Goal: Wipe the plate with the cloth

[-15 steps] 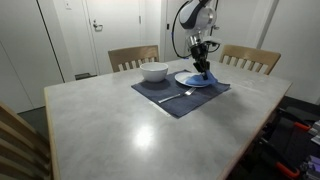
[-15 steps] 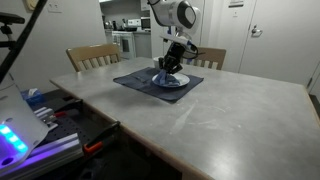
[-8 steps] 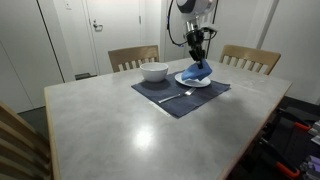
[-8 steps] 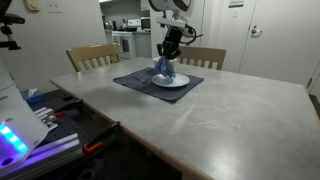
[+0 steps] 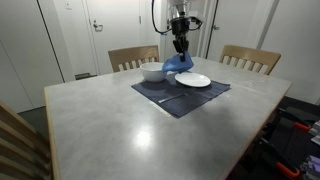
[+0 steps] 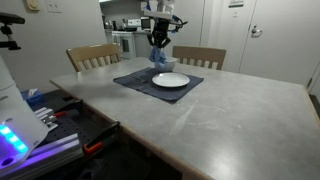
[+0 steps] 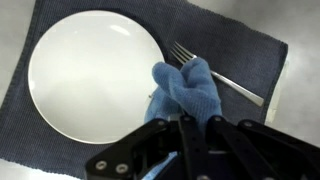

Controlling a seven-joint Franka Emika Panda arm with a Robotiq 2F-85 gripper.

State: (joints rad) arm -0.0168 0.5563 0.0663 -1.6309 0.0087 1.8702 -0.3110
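My gripper (image 5: 180,43) is shut on a blue cloth (image 5: 179,62) and holds it in the air above the table, beside the white bowl (image 5: 153,72). The cloth hangs from the jaws; it also shows in an exterior view (image 6: 158,54) and in the wrist view (image 7: 187,92). The white plate (image 5: 193,80) lies bare on a dark blue placemat (image 5: 182,93), to the side of the cloth. It also shows in an exterior view (image 6: 170,81) and in the wrist view (image 7: 88,70). The jaws (image 7: 193,125) pinch the cloth's upper end.
A fork (image 5: 173,96) lies on the placemat beside the plate, also in the wrist view (image 7: 215,70). Wooden chairs (image 5: 133,57) (image 5: 248,59) stand behind the grey table (image 5: 120,125). Another chair back (image 5: 15,140) is at the near corner.
The gripper has lifted the cloth off the plate and carried it up and sideways, toward the bowl. The plate now lies uncovered.
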